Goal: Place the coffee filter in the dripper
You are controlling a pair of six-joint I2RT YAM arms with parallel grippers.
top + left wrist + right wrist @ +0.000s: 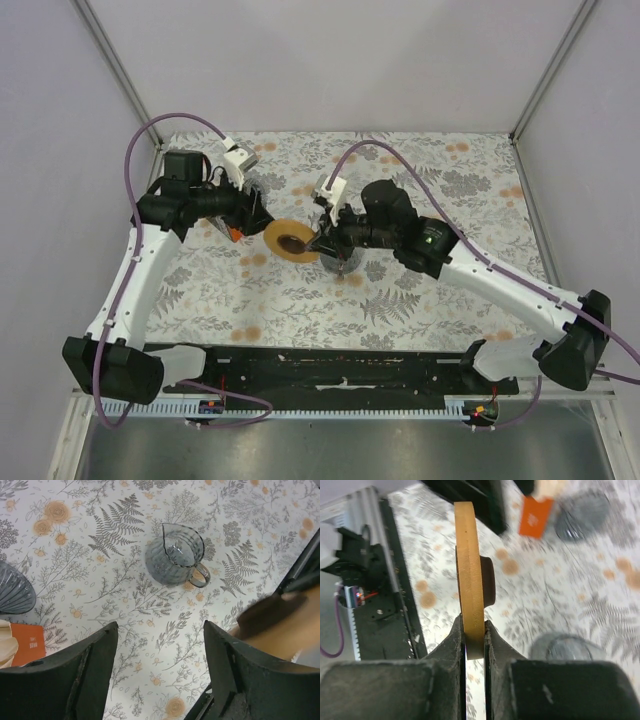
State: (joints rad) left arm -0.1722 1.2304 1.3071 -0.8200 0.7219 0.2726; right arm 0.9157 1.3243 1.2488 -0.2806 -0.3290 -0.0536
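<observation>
My right gripper (322, 238) (475, 625) is shut on the edge of the flat amber-brown ring (290, 240) (470, 575) and holds it tilted above the table. The ring also shows blurred at the right edge of the left wrist view (285, 625). The dark ribbed dripper cone (14, 594) (582, 515) lies on the table apart from the ring, next to the orange packet (27, 644) (536, 516). My left gripper (250, 210) (160, 630) is open and empty above the table near the packet. No single white coffee filter shows.
A grey glass cup (175, 555) (565, 647) with a handle stands on the floral cloth (300, 300), just under my right wrist (345, 262). Cream filters (6, 645) stick out of the orange packet. Black base rail (340, 365) runs along the near edge.
</observation>
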